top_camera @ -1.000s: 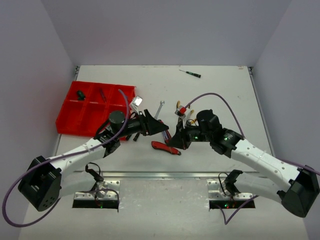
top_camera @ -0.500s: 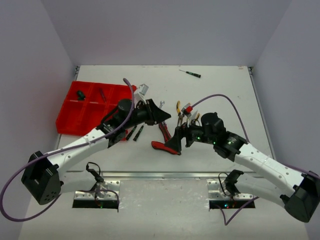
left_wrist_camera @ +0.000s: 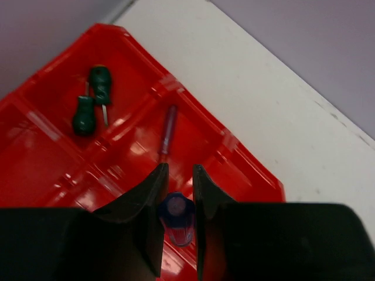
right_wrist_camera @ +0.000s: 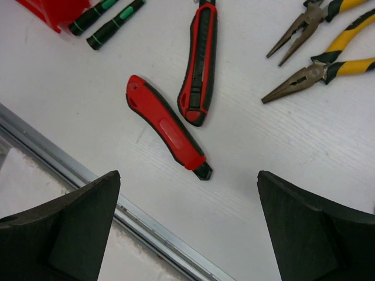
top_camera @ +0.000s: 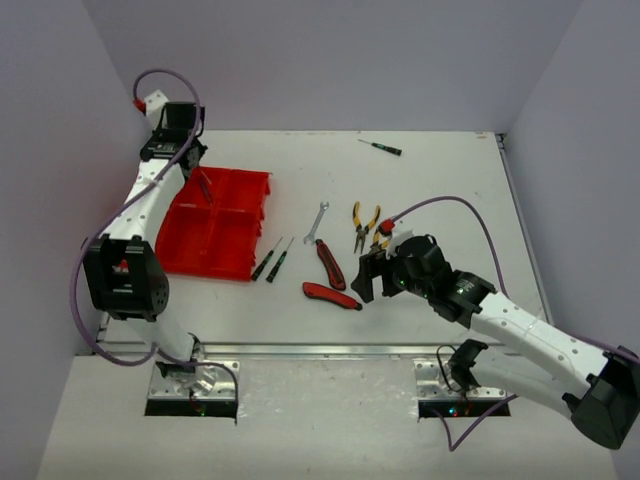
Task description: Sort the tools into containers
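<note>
The left claw (left_wrist_camera: pixel 176 171) hangs over the red tray (left_wrist_camera: pixel 253 171), clenched on a blue-handled screwdriver (left_wrist_camera: pixel 176 215). The handle's blue end faces up, over a compartment at the tray's far end. Two stubby green screwdrivers (left_wrist_camera: pixel 91 100) lie in the next compartment, at 10 o'clock from the fingers.

The tray sits at 10 o'clock on the table (top_camera: pixel 430 180).

The right claw (top_camera: pixel 372 277) is spread wide, grasping nothing, above the table just to the 3 o'clock side of two red knives (right_wrist_camera: pixel 167 132) lying close together near the centre. Two yellow-handled pliers (right_wrist_camera: pixel 316 69) lie at 1 o'clock from it. A wrench (top_camera: pixel 317 220) lies at 12 o'clock from the knives. Two green-and-black screwdrivers (top_camera: pixel 272 261) rest beside the tray's near corner. A lone screwdriver (top_camera: pixel 381 147) lies at the far edge.
</note>
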Tool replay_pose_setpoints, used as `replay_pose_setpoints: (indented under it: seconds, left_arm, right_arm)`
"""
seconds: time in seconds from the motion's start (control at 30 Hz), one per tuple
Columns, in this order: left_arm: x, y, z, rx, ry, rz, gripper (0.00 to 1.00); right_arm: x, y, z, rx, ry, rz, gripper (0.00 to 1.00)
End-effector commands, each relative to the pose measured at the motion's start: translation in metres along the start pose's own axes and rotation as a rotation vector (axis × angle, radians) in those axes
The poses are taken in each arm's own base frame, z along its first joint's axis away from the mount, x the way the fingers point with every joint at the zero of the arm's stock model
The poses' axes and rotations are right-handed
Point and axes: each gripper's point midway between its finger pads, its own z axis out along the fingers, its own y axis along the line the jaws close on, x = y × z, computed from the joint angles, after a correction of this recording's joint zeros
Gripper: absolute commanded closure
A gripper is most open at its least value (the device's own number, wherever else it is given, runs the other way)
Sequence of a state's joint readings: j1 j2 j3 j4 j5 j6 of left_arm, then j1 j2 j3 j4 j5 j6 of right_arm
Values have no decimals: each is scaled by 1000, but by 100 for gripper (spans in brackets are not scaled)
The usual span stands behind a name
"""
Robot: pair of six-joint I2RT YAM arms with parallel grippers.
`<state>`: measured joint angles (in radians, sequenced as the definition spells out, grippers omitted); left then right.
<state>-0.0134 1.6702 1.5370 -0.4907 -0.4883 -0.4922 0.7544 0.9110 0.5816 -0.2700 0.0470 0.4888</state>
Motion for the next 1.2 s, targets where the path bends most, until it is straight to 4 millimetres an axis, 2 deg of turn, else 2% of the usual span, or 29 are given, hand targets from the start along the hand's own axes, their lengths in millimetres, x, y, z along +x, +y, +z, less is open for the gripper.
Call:
replay_pose_setpoints:
  seconds: [0.0,0.03,0.13,0.3,0.47,0.5,0.57,0.67,0.73,0.77,0.8,0.87,0.93,0.97,1.07,1.1,1.13,1.17]
  left_arm:
    - [-43,21,28,-81,-70,33,100]
    - [-26,17,47,-82,-30,67,100]
    - [2,4,78,-37,70,145,100]
    - [29,15,100,-111,128,157,100]
    - [40,21,108,-134,138,182,90]
    - [42,21,107,-133,144,187,85]
    - [41,19,102,-113,148,179,58]
    - [36,11,88,-61,146,153,32]
    - [19,1,70,-11,110,129,18]
    - [14,-9,60,30,100,129,3]
    - [7,-12,53,46,83,130,0]
    - [-15,-27,28,103,49,125,0]
    - [-42,-34,-7,148,9,107,0]
    - [-50,-42,-32,199,-8,99,0]
    - [-59,-49,-87,323,-40,69,0]
    - [-57,-48,-111,386,-53,62,0]
    - [-61,-45,-143,464,-84,49,0]
    - [-55,-40,-165,515,-93,43,0]
  right_arm:
    - [10,-19,4,79,7,-25,1]
    - [11,-21,4,85,5,-24,1]
    - [12,-22,6,84,-9,-31,1]
    - [24,-26,11,97,16,-19,1]
    - [25,-24,10,81,15,-19,1]
    - [25,-25,10,85,13,-19,1]
    - [26,-26,10,91,11,-19,1]
    - [25,-28,10,102,9,-16,1]
    - [26,-29,11,105,16,-16,1]
    - [26,-29,12,108,17,-15,1]
    - [27,-29,13,111,22,-14,1]
    - [27,-32,14,127,31,-14,1]
    - [27,-34,17,154,51,4,1]
    - [25,-35,17,164,52,11,1]
    - [22,-31,21,169,72,44,1]
    - [19,-28,22,155,71,45,1]
    - [18,-23,24,131,80,47,1]
    - [19,-13,26,77,99,39,1]
